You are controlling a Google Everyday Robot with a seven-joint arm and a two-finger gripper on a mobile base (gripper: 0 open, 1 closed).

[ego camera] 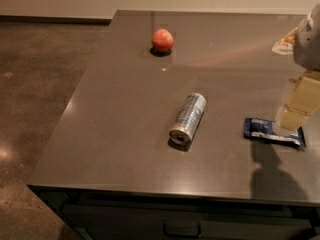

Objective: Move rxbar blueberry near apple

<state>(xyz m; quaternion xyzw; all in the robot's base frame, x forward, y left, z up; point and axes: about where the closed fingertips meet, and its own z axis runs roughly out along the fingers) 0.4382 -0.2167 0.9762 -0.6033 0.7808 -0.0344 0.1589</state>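
The rxbar blueberry [272, 132], a flat dark blue wrapper with pale print, lies on the dark counter at the right. My gripper [295, 106], with pale yellowish fingers, hangs at the right edge of the view, well above the counter, in front of the bar's right part and partly covering it. The apple [162, 40], round and red-orange, sits far away at the back middle of the counter.
A silver-blue drink can [188, 118] lies on its side in the middle of the counter [125, 134], between the bar and the apple. A pale object [285, 43] lies at the back right. The counter's left edge drops to a brown floor.
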